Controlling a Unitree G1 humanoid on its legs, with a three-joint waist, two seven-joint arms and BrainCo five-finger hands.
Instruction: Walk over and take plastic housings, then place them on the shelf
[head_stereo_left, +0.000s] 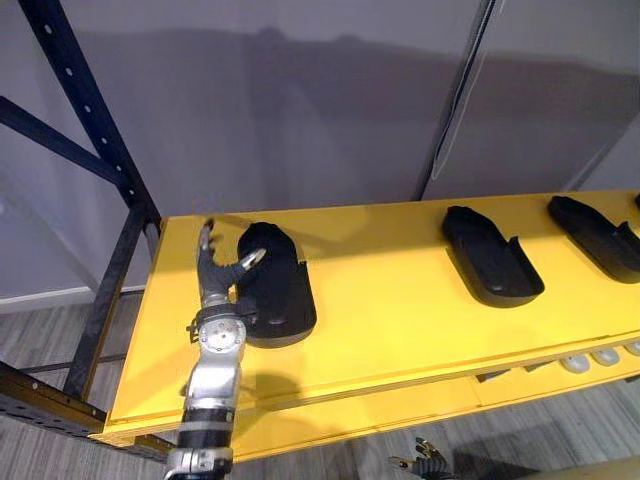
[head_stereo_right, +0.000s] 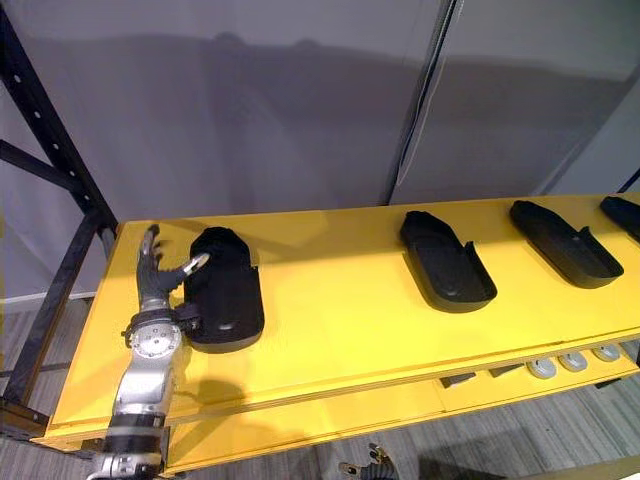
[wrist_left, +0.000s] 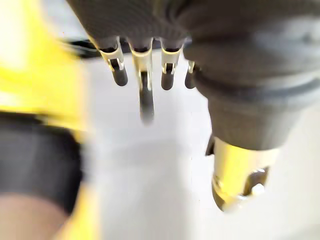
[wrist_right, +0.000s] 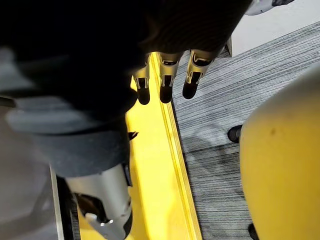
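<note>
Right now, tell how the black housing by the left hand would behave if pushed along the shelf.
The housing lies flat and low on the yellow shelf, so it would probably slide rather than tip or roll. Its moulded shell looks rigid, likely light.

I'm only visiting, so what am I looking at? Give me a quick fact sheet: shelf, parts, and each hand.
Shelf: yellow, with a dark metal frame
Parts: black left housing, middle housing and right housing, all lying on the shelf
Left hand: open, beside the left housing, thumb over it
Right hand: open, empty, low in front of the shelf
</note>
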